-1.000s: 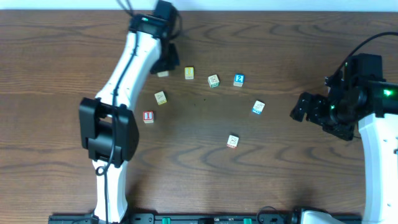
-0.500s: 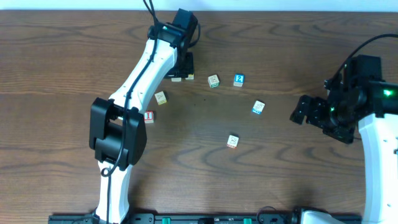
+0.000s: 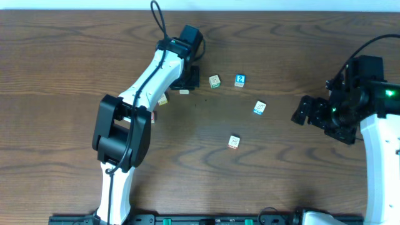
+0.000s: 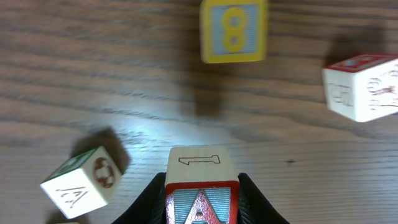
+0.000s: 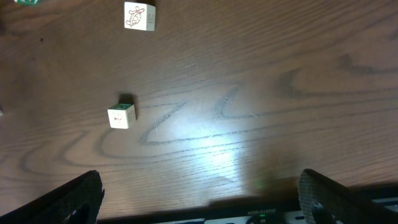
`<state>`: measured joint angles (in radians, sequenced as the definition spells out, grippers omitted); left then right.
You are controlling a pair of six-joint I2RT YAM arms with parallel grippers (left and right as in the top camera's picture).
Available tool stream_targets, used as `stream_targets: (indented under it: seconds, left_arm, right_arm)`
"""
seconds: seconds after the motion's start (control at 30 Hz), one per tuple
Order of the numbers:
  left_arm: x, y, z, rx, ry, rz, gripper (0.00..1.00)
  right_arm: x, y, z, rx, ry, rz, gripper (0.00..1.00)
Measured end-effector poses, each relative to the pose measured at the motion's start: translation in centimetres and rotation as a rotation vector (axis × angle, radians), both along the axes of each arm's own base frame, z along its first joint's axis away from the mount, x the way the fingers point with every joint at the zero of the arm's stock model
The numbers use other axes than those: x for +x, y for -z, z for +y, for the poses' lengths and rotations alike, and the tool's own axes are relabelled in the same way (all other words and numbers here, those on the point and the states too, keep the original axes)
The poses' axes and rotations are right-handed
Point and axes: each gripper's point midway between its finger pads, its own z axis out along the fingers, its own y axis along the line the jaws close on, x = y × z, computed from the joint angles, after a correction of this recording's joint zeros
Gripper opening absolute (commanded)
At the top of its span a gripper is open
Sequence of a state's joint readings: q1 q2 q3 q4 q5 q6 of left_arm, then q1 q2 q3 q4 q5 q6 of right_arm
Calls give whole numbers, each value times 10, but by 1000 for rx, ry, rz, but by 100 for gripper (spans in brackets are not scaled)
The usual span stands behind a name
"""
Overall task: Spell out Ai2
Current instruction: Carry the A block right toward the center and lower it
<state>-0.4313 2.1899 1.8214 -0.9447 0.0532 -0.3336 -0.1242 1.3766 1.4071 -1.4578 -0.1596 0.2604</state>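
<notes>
Left gripper [image 4: 201, 203] is clamped on the A [image 4: 200, 180], its dark fingers pressing the block's two sides, red letter face toward the wrist camera. Over the last second the left arm has shifted a little to the right, carrying the A with it. From overhead a white part of the block shows at the gripper's near edge.

Just ahead of the fingers lies the yellow 8 block [image 4: 234, 30], with a green-topped block [image 4: 84, 180] to one side and a red-topped block [image 4: 360, 84] to the other, all apart from the A. The 2 [image 3: 240, 80] has not moved and sits further toward the right, near the far edge. The I [image 3: 151, 117] lies nearer the left edge, now mostly covered by the arm.

Right gripper [image 5: 200, 183] hangs wide open and empty by the right edge, unmoved.

So the first letter is in hand and travelling; no row exists yet. The A probably needs a clear spot with room on its right for the I and 2
</notes>
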Motion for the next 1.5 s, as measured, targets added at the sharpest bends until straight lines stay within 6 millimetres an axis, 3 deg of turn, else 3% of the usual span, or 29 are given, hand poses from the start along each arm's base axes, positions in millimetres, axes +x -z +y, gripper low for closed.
stream_targets:
  seconds: [0.37, 0.63, 1.13, 1.27, 1.4, 1.5]
  left_arm:
    - [-8, 2, -29, -3, 66, -29, 10]
    - [-12, 23, -24, 6, 63, -24, 11]
    - [-22, 38, -19, 19, 51, 6, 11]
    - [-22, 38, -19, 18, 48, 6, 24]
    - [-20, 38, -20, 13, 40, -1, 26]
    - [-18, 38, -21, 7, 33, -8, 33]
  right_arm:
    - [0, 0, 0, 0, 0, 0, 99]
    - [0, 0, 0, 0, 0, 0, 99]
    - [0, 0, 0, 0, 0, 0, 99]
    - [0, 0, 0, 0, 0, 0, 99]
    - [0, 0, 0, 0, 0, 0, 99]
    - [0, 0, 0, 0, 0, 0, 99]
